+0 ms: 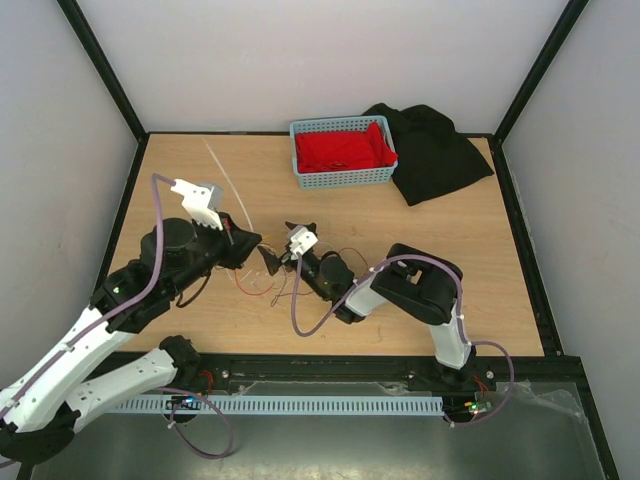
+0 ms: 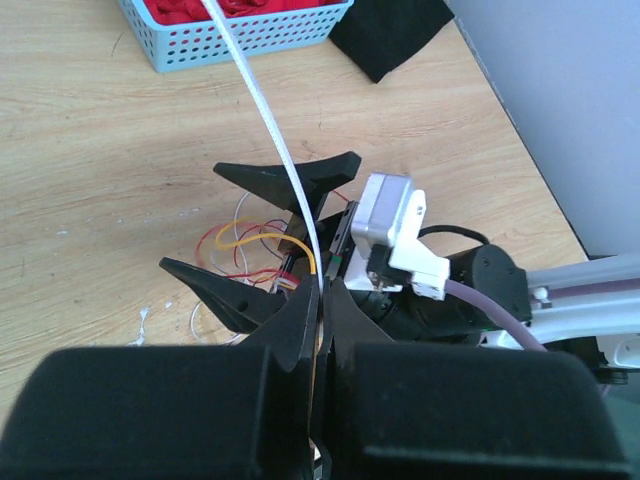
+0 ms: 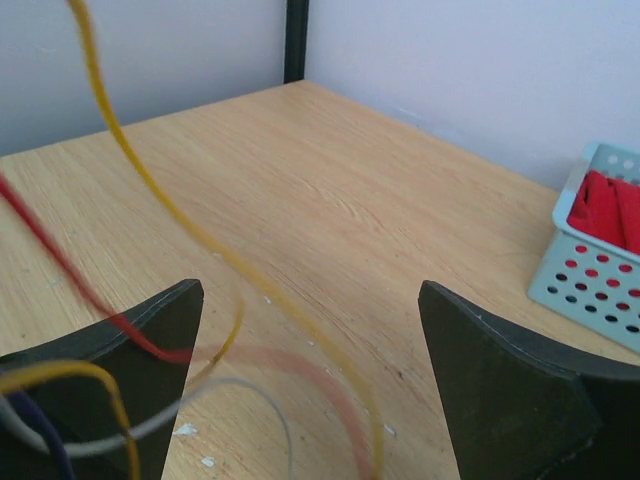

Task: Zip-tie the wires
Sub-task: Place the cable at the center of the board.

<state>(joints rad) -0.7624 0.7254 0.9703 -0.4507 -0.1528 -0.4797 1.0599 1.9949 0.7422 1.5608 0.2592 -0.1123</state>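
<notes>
Item one, the wires (image 1: 262, 282): you have a loose curly tangle of thin strands, red, yellow, pale and dark, hanging from the left fingers above the counter (image 1: 450, 240) near its middle, between the two arms. In the right wrist view the loops hang in the gap between the right fingers (image 3: 500, 370), and a red strand crosses in front of one of them. You cannot tell whether it touches.

Item two, the zip tie (image 2: 275, 130): a thin whitish strip, straight. One end is pinched in the left fingers (image 2: 300, 320), and the free length runs away from them toward the back of the counter. In the left wrist view it passes over the right arm's spread fingers and the tangle.

Item three, left fingers: closed tight on the zip tie, tips just above the tangle and facing the right arm.

Item four, right fingers: spread wide, holding nothing, pointing level among the hanging wires.

Item five, back of the counter: you have a pale blue perforated basket (image 1: 343, 178) with a red cloth (image 1: 345, 148) inside it. A black cloth (image 1: 435, 150) lies crumpled just beside the basket on its right.
</notes>
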